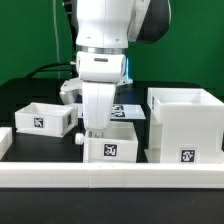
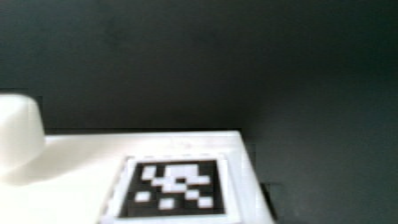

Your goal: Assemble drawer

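Observation:
The large white hollow housing (image 1: pixel 185 122) stands at the exterior view's right, with a tag low on its front. One small white tray (image 1: pixel 40 118) sits at the left. A second tray (image 1: pixel 110 146) sits in the middle behind the rail, tag facing front. My gripper (image 1: pixel 90 132) hangs straight down at this middle tray's back left corner, its fingertips at the rim. The tray and the hand hide how the jaws stand. The wrist view shows no fingers, only a blurred white surface carrying a tag (image 2: pixel 175 188) and a white rounded shape (image 2: pixel 15 140) on dark table.
The long low white rail (image 1: pixel 110 180) runs across the front. The marker board (image 1: pixel 128 110) lies flat behind the middle tray, partly hidden by the arm. A green wall stands at the back.

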{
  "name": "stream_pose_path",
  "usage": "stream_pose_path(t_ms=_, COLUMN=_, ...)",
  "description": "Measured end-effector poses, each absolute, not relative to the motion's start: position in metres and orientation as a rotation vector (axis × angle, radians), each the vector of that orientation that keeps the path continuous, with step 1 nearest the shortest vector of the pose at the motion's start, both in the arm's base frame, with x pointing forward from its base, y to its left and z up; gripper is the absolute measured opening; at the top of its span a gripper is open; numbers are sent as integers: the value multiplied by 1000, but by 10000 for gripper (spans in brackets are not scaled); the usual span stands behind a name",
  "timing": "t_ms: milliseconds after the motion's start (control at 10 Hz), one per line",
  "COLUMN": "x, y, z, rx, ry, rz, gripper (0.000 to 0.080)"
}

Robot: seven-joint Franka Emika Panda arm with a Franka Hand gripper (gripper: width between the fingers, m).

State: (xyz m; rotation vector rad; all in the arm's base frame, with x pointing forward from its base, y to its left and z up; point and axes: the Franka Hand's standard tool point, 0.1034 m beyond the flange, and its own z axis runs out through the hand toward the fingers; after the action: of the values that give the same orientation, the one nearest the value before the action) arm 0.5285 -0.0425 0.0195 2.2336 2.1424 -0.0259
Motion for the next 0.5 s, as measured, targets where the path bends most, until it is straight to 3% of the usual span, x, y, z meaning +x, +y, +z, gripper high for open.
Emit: stream_pose_path(t_ms=500, x=533, y=-35, z=17, rx=2242, ry=2126, rz=2, gripper=41)
